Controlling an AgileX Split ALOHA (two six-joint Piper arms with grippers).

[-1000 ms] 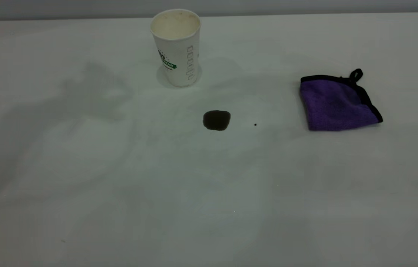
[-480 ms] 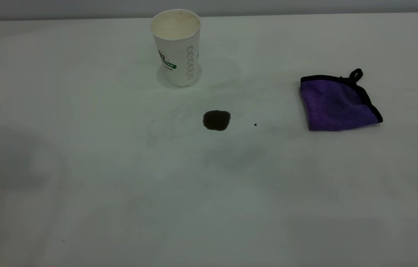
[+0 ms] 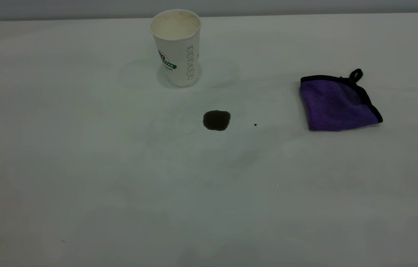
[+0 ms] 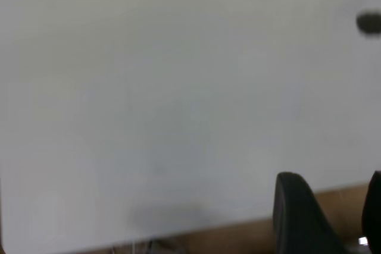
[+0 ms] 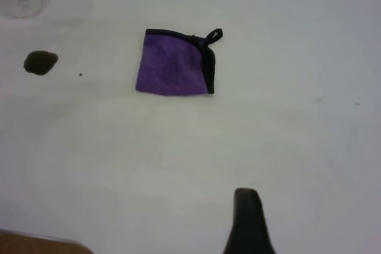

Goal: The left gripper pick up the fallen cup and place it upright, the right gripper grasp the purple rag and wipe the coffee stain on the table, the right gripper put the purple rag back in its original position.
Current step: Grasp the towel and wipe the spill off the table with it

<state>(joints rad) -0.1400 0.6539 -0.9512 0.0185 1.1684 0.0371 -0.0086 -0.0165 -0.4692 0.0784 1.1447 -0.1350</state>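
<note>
The cup [image 3: 176, 46] is seen upright at the far side of the table [image 3: 83, 167], the coffee stain [image 3: 216, 120] lying nearer, unwiped. The purple rag [image 3: 337, 104] lies folded well to the right. Both grippers are held off the objects; whether their fingers are parted cannot be told.

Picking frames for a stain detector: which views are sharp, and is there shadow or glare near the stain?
Exterior view: sharp, even light, coffee stain crisp, only faint shadows on the table, no glare. Left wrist view: blurred, stain a smudge at the frame's edge. Right wrist view: slightly soft, purple rag clear.
</note>
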